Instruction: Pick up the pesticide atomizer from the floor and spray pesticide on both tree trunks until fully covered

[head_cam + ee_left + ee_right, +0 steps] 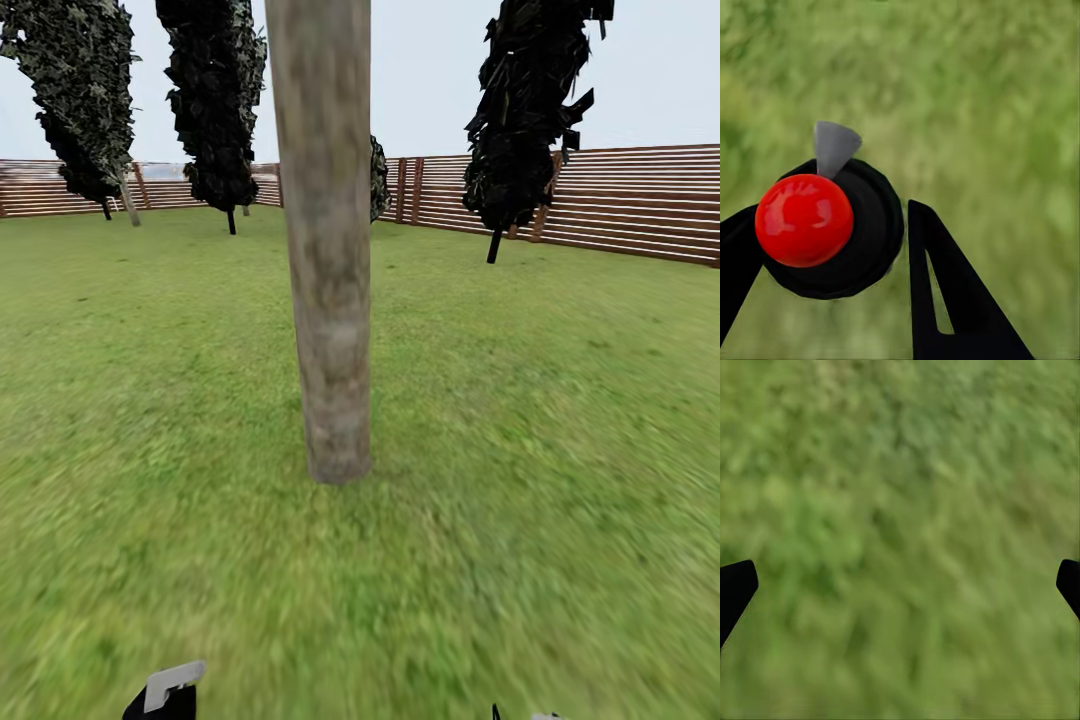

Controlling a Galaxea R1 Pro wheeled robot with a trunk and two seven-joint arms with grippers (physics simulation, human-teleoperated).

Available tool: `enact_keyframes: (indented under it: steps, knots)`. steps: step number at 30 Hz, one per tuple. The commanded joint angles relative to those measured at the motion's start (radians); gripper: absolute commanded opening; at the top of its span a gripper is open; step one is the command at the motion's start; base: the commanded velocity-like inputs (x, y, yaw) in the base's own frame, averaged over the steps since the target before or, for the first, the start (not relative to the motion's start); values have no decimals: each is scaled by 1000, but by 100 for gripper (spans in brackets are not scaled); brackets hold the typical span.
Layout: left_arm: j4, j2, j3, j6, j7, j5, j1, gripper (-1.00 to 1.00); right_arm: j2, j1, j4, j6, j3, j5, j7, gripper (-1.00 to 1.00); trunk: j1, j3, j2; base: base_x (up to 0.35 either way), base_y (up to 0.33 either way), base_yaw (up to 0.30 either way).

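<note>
Left fingers [735, 259] are clamped on the atomizer [832, 229], so pickup is done. Right fingers [736, 589] are spread, empty. A trunk [325, 250] stands just ahead, bark apparently unsprayed; both trees remain.

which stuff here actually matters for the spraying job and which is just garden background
Belongs to the job:
- atomizer, black body and red top, between the left tool fingers
- tree trunk, straight ahead on the grass
- second pale trunk, far left by the fence

Just background:
- dark cypresses
- wooden fence
- right tool, open over bare grass
</note>
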Motion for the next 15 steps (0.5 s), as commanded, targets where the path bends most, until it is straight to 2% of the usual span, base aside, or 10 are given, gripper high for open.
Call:
enact_keyframes:
  steps: [1,7,15]
  knots:
    - [1,0,-1,-3,3,-1,-1,-100,0,-1,1,-3,-5,1,1,100,0,-1,0,185,0,0]
    - [2,-3,-3,-3,6,-2,-1,-100,0,-1,1,-3,-5,1,1,100,0,-1,0,167,0,0]
    - [2,-4,-5,-3,10,-3,-1,-100,0,-1,1,-3,-5,1,2,100,0,-1,0,22,0,0]
